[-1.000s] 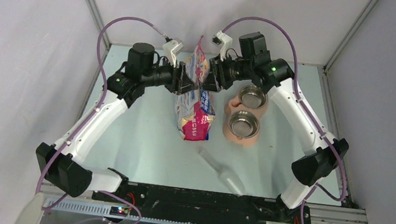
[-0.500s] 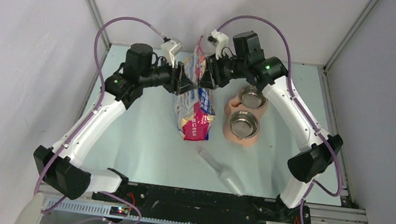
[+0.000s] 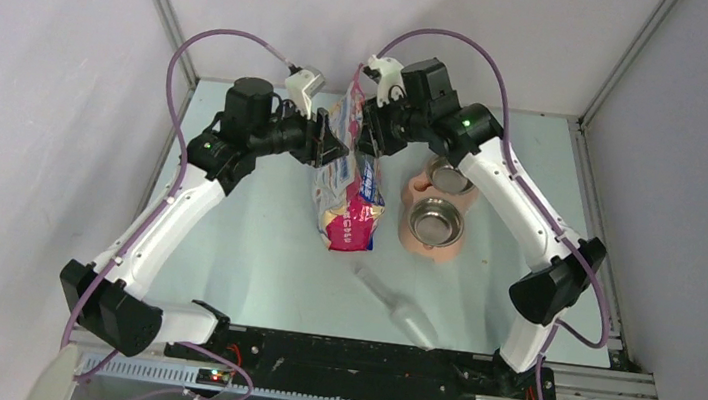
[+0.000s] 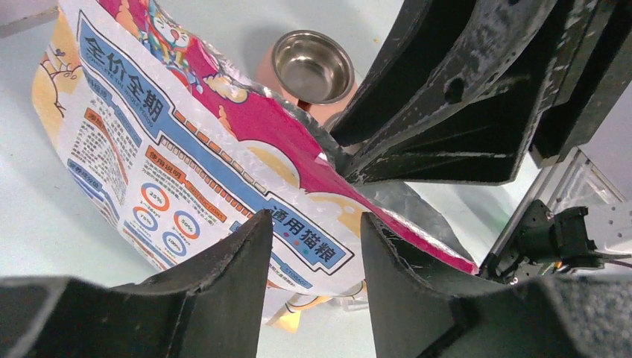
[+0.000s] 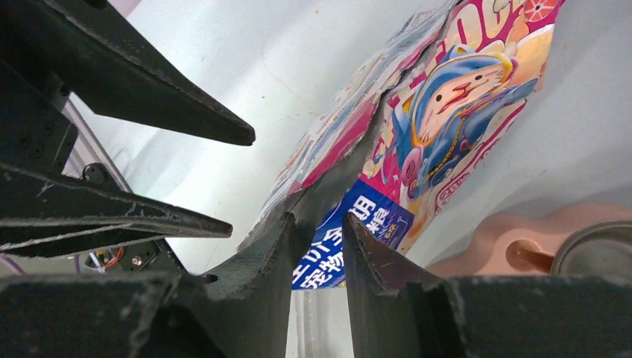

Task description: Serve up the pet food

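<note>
My right gripper (image 5: 317, 218) has its fingers slightly parted at the torn top edge of the bag (image 3: 352, 185), which is held up between the arms. My left gripper (image 4: 314, 220) is parted just beside the bag's printed wall and clamps nothing that I can see. No pet food shows anywhere; I judge it is inside the bag. Both steel bowls (image 3: 436, 220) are bare and the scoop (image 3: 400, 308) lies apart, near the arm bases. Opening looks underway, and all the serving remains.

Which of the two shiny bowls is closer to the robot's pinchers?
The far bowl, at the back end of the pink holder, partly under the right arm. The other bowl sits nearer the arm bases.
</note>
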Robot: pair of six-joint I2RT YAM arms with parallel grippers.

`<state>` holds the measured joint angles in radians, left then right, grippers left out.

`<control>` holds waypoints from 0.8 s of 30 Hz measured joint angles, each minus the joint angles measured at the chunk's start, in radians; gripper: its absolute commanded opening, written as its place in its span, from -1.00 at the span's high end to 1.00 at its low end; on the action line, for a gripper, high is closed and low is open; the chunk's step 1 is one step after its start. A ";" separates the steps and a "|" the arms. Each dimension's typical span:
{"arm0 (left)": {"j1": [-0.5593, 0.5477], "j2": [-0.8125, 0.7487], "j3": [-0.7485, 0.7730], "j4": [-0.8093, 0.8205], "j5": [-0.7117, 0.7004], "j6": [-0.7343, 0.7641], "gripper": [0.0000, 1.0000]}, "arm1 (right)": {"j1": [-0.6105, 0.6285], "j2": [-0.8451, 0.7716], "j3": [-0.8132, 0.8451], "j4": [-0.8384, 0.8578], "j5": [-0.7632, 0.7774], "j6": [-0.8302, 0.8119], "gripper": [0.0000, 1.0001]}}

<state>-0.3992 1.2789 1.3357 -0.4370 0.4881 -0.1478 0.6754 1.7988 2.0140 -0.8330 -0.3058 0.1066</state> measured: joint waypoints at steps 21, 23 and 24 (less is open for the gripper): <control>0.000 0.000 0.000 -0.009 -0.074 0.000 -0.10 | 0.034 0.201 0.229 -0.003 0.236 0.063 0.34; 0.000 0.000 0.000 -0.012 -0.082 0.000 -0.10 | 0.042 0.230 0.260 -0.002 0.278 0.069 0.33; 0.000 0.000 0.000 -0.013 -0.087 0.000 -0.10 | 0.045 0.242 0.272 0.000 0.296 0.070 0.33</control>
<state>-0.3996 1.2789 1.3357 -0.4503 0.4011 -0.1482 0.7204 2.0407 2.2856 -0.8333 -0.0097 0.1764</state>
